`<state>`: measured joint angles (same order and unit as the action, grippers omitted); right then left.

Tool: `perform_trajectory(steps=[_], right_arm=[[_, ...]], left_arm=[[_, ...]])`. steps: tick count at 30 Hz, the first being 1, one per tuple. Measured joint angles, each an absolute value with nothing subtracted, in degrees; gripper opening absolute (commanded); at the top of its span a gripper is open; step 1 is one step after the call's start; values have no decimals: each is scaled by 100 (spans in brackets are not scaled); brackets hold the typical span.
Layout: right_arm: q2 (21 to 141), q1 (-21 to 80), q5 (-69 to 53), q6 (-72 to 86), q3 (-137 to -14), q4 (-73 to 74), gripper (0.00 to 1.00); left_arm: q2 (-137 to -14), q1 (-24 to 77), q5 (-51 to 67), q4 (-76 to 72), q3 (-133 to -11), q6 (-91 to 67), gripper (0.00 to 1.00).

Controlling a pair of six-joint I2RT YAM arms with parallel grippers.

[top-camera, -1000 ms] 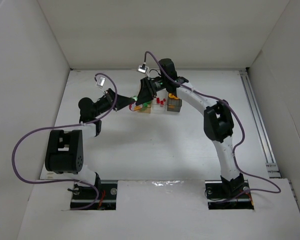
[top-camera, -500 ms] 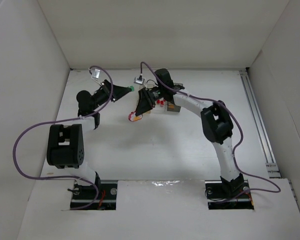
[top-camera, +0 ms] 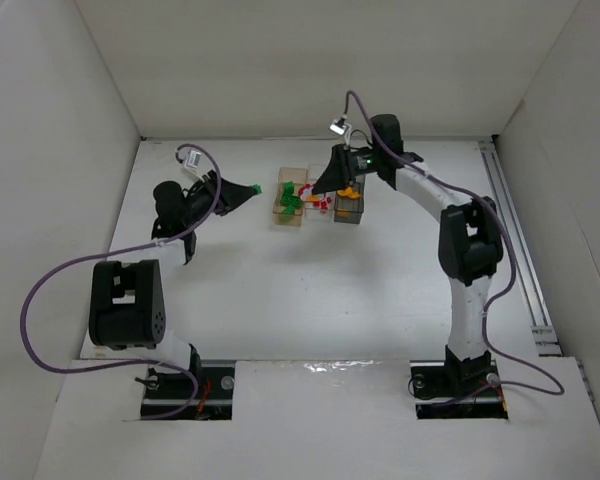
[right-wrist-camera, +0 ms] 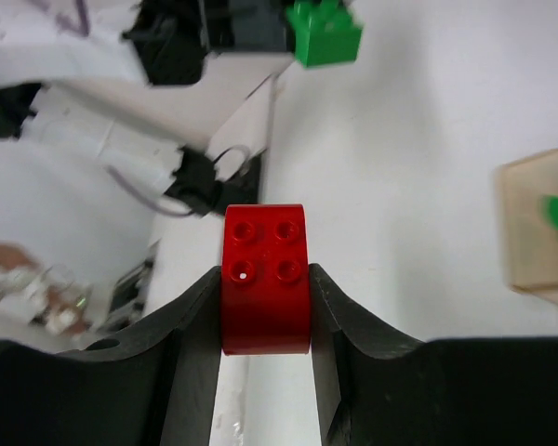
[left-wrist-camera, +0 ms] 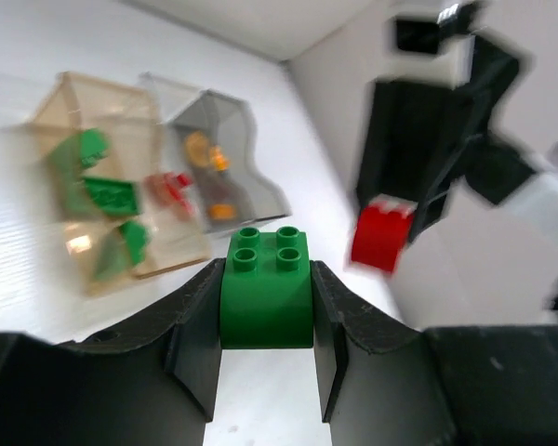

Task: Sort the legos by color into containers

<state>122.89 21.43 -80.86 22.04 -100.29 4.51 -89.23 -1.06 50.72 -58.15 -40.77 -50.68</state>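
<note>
Left hand (left-wrist-camera: pixel 265 271) is clamped tight on a green brick (left-wrist-camera: pixel 265 307), studs up, hanging out at roughly 9 o'clock from the row of containers. Past it the three boxes sit side by side on the table (top-camera: pixel 280 280). The amber box (left-wrist-camera: pixel 65 102) has green pieces (left-wrist-camera: pixel 107 195) in it, the clear box (left-wrist-camera: pixel 163 98) has some red bits (left-wrist-camera: pixel 172 186), and the dark grey box (left-wrist-camera: pixel 237 135) has orange ones (left-wrist-camera: pixel 209 158). Right hand (right-wrist-camera: pixel 265 271) is squeezing a red brick (right-wrist-camera: pixel 265 297) the same way, up above the row around the clear box, with its arm coming in from about 2 o'clock.
</note>
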Motion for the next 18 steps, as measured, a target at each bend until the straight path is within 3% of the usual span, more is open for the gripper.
perform_trajectory(steps=[7, 12, 18], right_arm=[[11646, 1656, -6366, 1166, -10130, 1354, 0], [11474, 1911, -4969, 338, -10283, 2047, 0], [11321, 2147, -3686, -307, -10283, 2517, 0]], left_arm=[[-8960, 1090, 3358, -2556, -5843, -2687, 0], [-9592, 1802, 2314, -1422, -7306, -1710, 0], [-10464, 1765, 1671, -515, -7865, -1280, 0]])
